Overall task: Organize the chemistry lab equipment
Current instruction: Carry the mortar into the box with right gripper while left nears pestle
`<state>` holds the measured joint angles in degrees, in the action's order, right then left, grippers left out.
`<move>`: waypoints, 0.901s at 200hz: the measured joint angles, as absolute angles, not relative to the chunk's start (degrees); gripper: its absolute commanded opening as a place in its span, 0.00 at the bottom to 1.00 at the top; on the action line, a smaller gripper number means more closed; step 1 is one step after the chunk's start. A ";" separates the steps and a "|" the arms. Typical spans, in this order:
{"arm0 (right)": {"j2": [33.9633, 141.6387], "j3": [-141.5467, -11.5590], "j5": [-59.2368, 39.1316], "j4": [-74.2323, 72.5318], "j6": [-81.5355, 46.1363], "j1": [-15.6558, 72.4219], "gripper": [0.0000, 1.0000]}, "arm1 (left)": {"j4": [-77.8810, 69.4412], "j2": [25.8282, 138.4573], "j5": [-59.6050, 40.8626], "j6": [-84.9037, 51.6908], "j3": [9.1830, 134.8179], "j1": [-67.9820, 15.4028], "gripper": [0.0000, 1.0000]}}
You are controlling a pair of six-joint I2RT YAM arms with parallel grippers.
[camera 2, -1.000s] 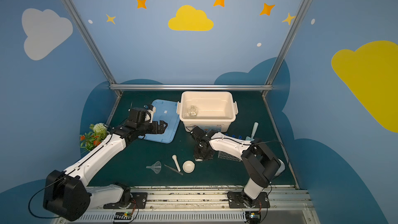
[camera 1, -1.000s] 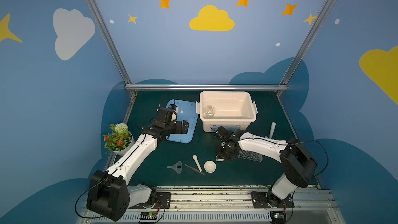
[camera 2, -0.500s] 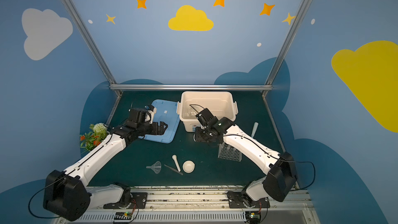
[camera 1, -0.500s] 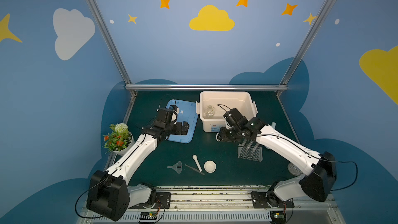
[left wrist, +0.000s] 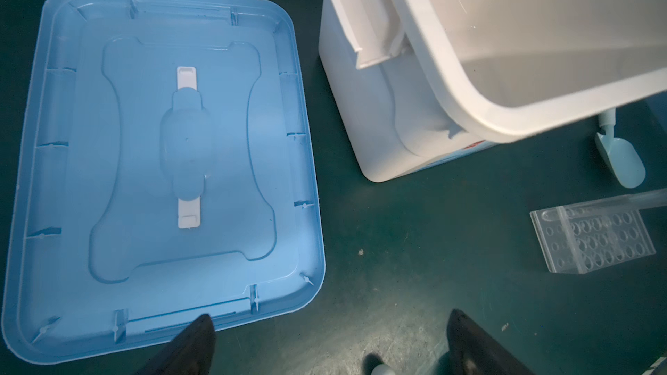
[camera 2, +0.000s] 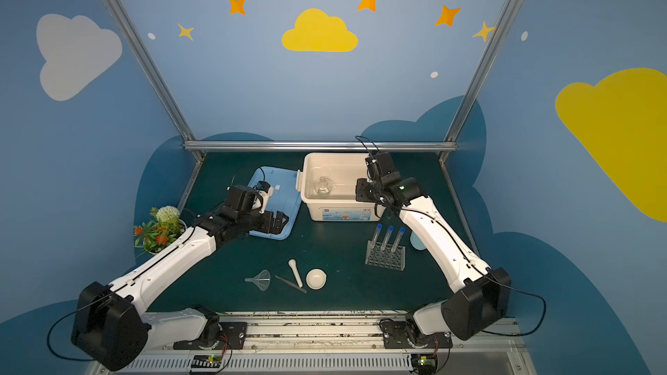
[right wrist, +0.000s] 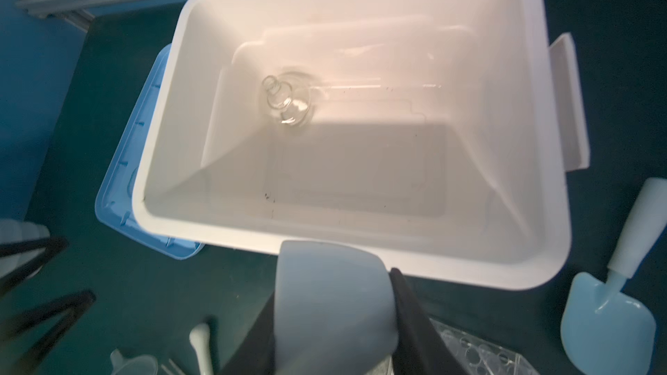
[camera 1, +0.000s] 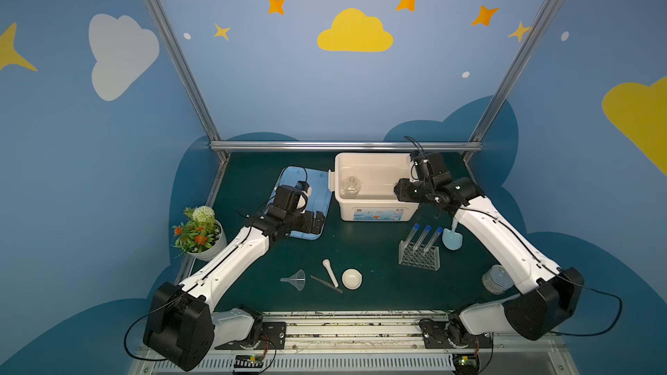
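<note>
Swung up from the front of the table (camera 1: 364, 247), where it sat by the bowl (camera 1: 352, 278) a second ago, the right gripper (camera 1: 403, 191) now hangs over the right end of the white bin (camera 1: 371, 212), jaws clamped on the pale cup (right wrist: 332, 304) across its sides. I judge the cup light, stiff and smooth. A hold across the body suits it, though a slick wall could slip if the squeeze is slack. Below it, in the bin, the glass flask (right wrist: 287, 102) stands upright — fragile, so the cup wants setting down clear of it. The left gripper (left wrist: 330, 319) hovers by the blue lid (left wrist: 162, 156), jaws wide apart and empty. In both top views the gripper hides the cup; in the right wrist view its base is cut off, and its rim cannot be made out.
</note>
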<state>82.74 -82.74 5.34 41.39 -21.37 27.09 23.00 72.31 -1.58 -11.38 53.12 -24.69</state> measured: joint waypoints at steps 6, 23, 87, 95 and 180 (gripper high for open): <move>83.99 -84.14 5.21 41.32 -20.53 25.98 0.27 | 23.22 72.34 -1.32 -11.09 53.10 -25.34 1.00; 88.25 -88.12 4.97 41.19 -18.35 23.68 0.27 | 23.57 72.34 -0.38 -10.26 53.10 -27.33 1.00; 107.77 -102.76 4.97 43.46 -12.45 20.36 0.26 | 24.43 73.78 2.66 -7.31 53.10 -34.72 1.00; 109.58 -104.33 4.91 44.05 -12.01 20.34 0.26 | 24.47 73.97 2.79 -7.01 53.10 -35.55 1.00; 125.40 -121.97 -4.16 54.76 -11.60 20.53 0.24 | 26.55 79.66 2.57 -5.58 53.10 -42.65 1.00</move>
<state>125.40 -121.97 -4.16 54.76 -11.60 20.53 26.55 79.66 2.57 -5.58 53.10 -42.65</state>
